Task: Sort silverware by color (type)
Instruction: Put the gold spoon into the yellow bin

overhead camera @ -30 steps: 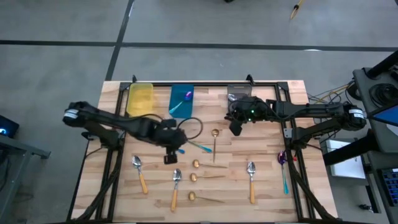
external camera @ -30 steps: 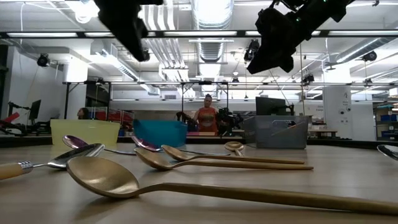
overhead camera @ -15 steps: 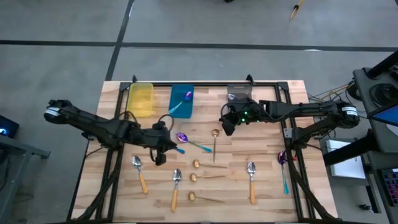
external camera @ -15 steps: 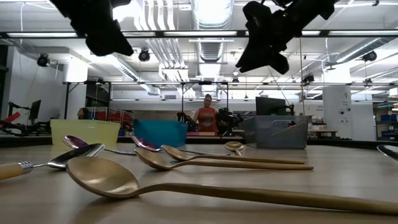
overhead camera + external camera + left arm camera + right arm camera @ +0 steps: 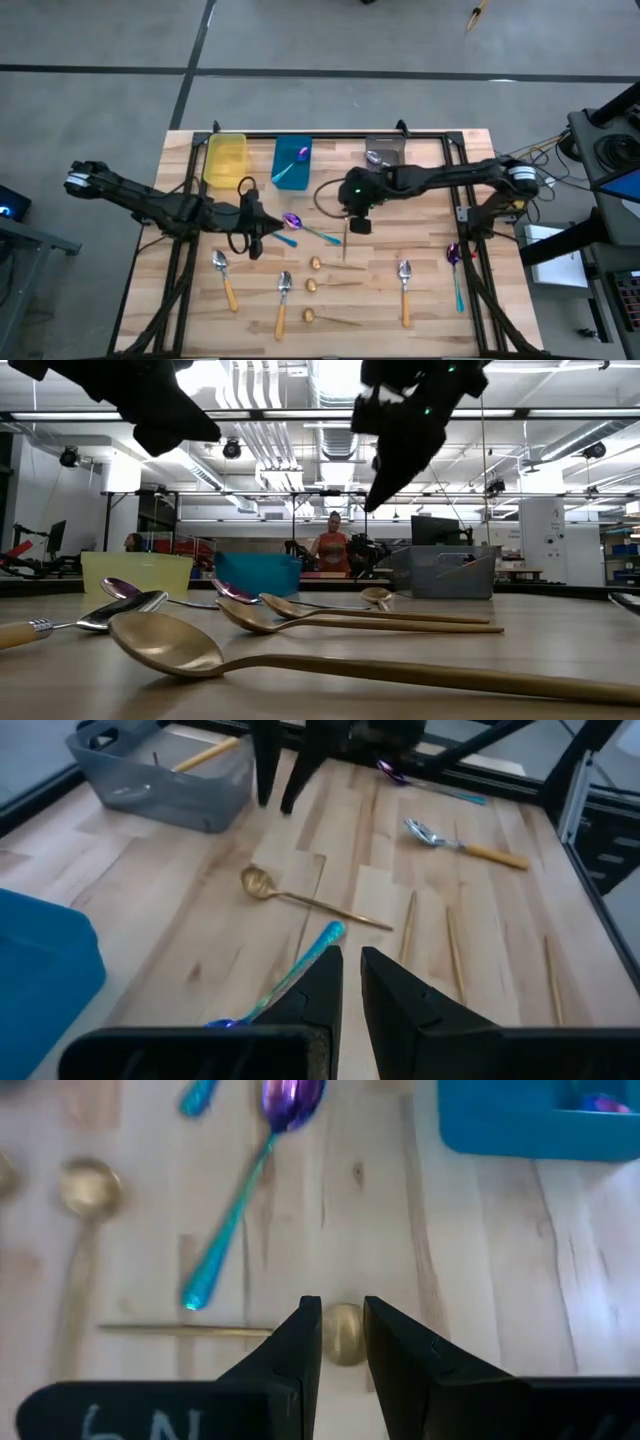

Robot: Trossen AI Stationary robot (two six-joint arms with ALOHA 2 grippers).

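My left gripper [image 5: 262, 235] [image 5: 350, 975] hovers open with a narrow gap, just left of a purple spoon with a teal handle [image 5: 300, 226] that lies flat on the table. Its teal handle [image 5: 305, 965] shows beside my left fingers. My right gripper [image 5: 357, 220] [image 5: 343, 1308] is open above a gold spoon [image 5: 346, 214]. The bowl of that spoon [image 5: 343, 1336] shows between its fingers. The low view has both grippers [image 5: 165, 410] [image 5: 395, 450] well above the tabletop.
Yellow bin [image 5: 226, 158], blue bin [image 5: 292, 165] holding a purple spoon, and grey bin [image 5: 385, 150] line the far edge. Orange-handled spoons [image 5: 222, 270] [image 5: 283, 295] [image 5: 404, 280], gold spoons [image 5: 311, 285] and a purple spoon [image 5: 455, 260] lie nearer. A person [image 5: 332, 545] stands behind the table.
My left gripper has drawn back from over the purple spoon toward the table's left edge, uncovering the spoon's bowl. My right gripper has moved from beside the grey bin toward the left and near edges, ending over the gold spoon.
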